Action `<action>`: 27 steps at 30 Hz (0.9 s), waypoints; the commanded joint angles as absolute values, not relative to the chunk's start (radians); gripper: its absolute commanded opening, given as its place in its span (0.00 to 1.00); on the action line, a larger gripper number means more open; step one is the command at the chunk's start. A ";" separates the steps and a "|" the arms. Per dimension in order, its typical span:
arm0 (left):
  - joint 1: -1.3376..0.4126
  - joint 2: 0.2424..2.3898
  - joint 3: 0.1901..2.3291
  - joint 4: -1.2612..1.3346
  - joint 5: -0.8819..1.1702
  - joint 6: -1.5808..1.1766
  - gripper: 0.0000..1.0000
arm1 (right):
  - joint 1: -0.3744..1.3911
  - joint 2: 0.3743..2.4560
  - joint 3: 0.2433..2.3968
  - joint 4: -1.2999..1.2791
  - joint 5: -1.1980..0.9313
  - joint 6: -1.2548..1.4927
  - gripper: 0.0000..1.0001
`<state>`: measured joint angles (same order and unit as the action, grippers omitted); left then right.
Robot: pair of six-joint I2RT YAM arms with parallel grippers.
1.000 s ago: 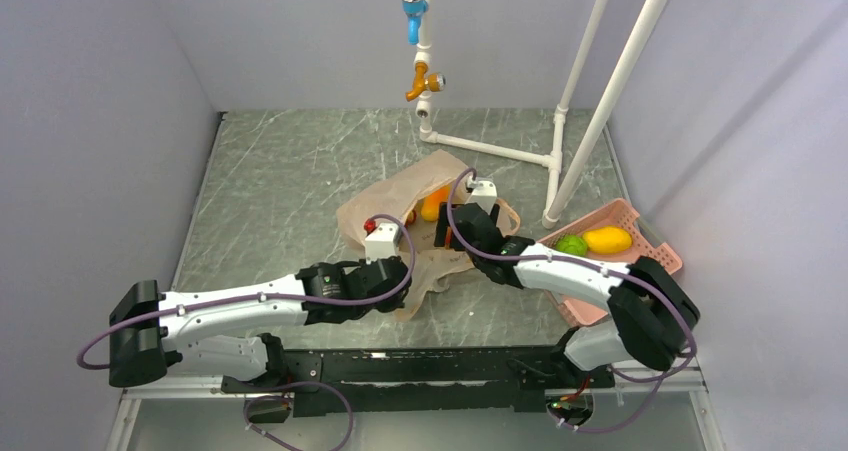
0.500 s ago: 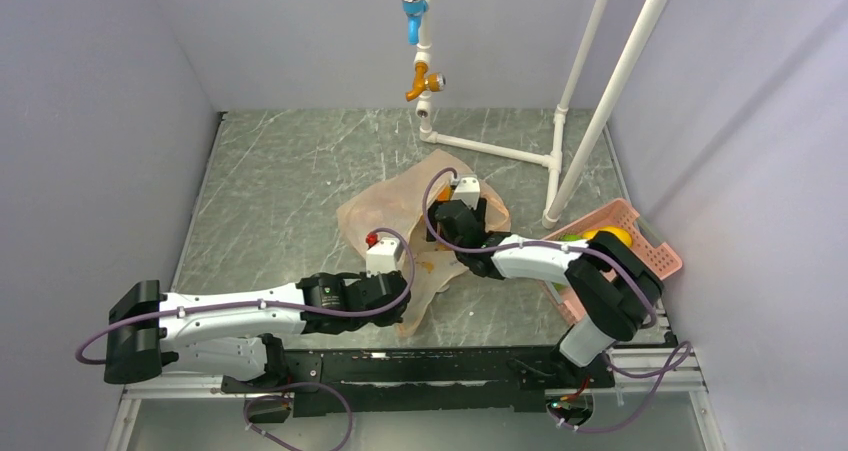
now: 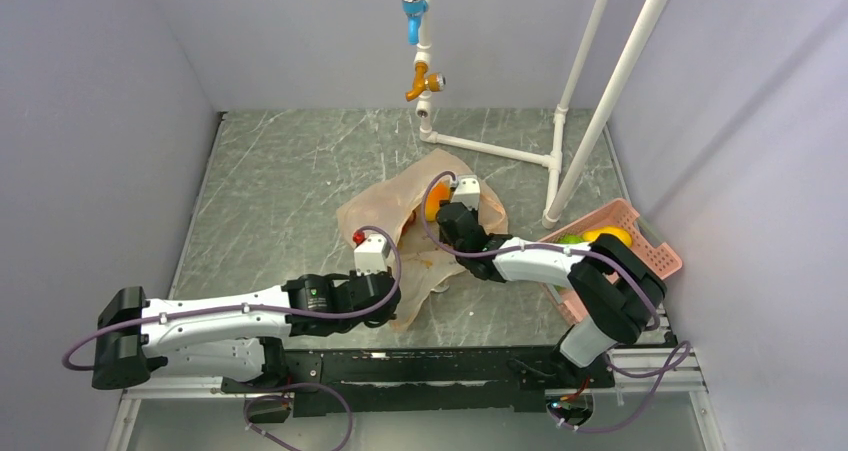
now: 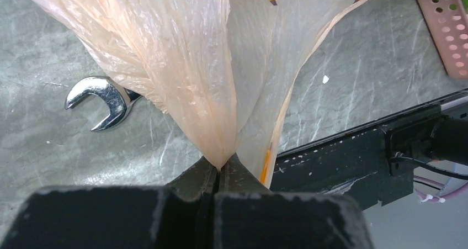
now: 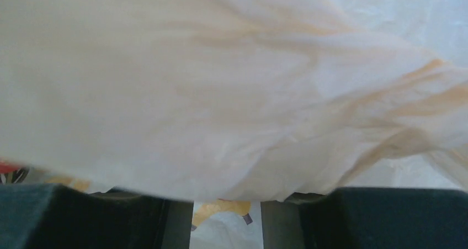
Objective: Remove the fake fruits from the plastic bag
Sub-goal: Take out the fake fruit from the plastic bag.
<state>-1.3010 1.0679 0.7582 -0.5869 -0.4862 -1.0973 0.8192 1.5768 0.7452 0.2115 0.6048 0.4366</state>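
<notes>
The peach plastic bag (image 3: 390,203) lies mid-table, and its film (image 4: 182,56) is pulled taut. My left gripper (image 4: 221,169) is shut on a pinched fold at the bag's near end (image 3: 405,311). My right gripper (image 3: 447,206) reaches into the bag beside an orange fruit (image 3: 433,203). In the right wrist view the bag's film (image 5: 232,94) drapes over everything. Only the lower parts of the fingers (image 5: 165,224) show; they stand apart and their tips are hidden. A green fruit (image 3: 571,239) and a yellow fruit (image 3: 611,235) lie in the pink basket (image 3: 655,256).
A steel wrench (image 4: 105,97) lies on the table, partly under the bag. A white pipe frame (image 3: 500,151) with blue and orange taps (image 3: 424,76) stands at the back. The black base rail (image 4: 353,155) runs along the near edge.
My left gripper has drawn the bag's near end slightly toward the near edge. My right gripper moved into the bag, and its jaws have narrowed.
</notes>
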 commanded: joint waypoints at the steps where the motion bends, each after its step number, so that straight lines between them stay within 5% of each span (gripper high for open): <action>1: -1.309 1.072 0.751 -0.557 -0.501 -1.111 0.00 | 0.826 1.559 0.767 0.242 0.657 0.389 0.30; 6: -1.308 1.118 0.798 -0.582 -0.509 -1.096 0.00 | 0.854 1.497 0.752 0.238 0.604 0.374 0.01; 17: -1.308 1.083 0.782 -0.576 -0.539 -1.118 0.00 | 0.897 1.066 0.590 0.184 0.164 0.473 0.00; 27: -1.308 1.064 0.763 -0.625 -0.556 -1.144 0.00 | 0.895 0.534 0.516 -0.100 0.491 0.465 0.00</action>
<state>-1.3022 1.0752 0.7670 -0.6071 -0.5220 -1.1206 0.8955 0.7097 0.5285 0.0154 0.3122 0.4572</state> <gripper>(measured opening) 0.013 0.335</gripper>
